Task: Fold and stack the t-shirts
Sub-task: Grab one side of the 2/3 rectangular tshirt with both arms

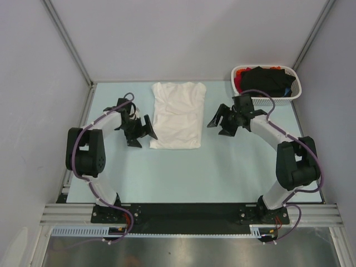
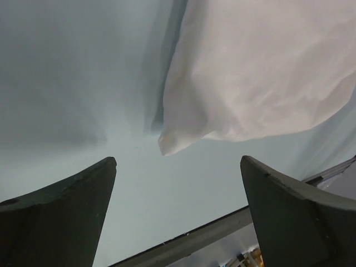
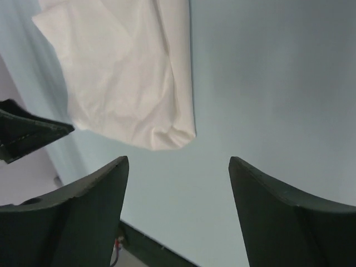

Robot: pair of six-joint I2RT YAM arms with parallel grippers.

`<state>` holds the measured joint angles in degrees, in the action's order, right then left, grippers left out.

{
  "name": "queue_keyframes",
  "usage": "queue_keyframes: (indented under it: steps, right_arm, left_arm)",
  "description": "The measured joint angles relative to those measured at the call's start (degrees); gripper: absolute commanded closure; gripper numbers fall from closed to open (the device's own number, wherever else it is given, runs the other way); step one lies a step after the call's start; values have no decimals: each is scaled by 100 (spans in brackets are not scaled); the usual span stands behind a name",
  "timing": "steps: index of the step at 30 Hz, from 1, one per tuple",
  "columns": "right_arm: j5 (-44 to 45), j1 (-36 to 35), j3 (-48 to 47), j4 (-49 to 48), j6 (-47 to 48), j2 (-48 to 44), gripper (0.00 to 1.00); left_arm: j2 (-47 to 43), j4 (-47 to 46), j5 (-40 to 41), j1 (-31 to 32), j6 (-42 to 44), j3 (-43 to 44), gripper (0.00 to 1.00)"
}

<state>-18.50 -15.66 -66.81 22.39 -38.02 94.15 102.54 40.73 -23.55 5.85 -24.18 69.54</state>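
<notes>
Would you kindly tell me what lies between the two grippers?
The folded white shirt, flat on the table, lies between the left gripper and the right gripper; the top view shows this best.

Left arm: my base sits at the near left, my elbow juts outward, and my forearm reaches forward and inward.
Left gripper: I point it right, toward the middle, jaws spread wide; my wrist view shows both fingers well apart.
Right arm: a mirror of the left, with my elbow out to the right.
Right gripper: I point it left, jaws parted, fingers apart.
Both grippers: they face each other, well apart.
</notes>
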Motion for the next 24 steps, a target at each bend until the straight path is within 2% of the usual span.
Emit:
queue_keyframes:
  steps: [5, 10, 22, 24]
  right_arm:
    - [-1016, -72, 623, -129, -120, 262, 14]
    - [-1665, -190, 726, -428, -297, 855, 13]
    - [-2124, -560, -160, -577, -468, 1790, 16]
    - [-2138, -610, -271, -612, -507, 1886, 19]
  left_arm:
    - [0, -116, -131, 11, -136, -455, 0]
    - [63, -310, -168, 13, -225, -514, 0]
    - [597, -420, -442, 15, -492, 15, 0]
    - [669, -446, -503, 20, -538, 94, 5]
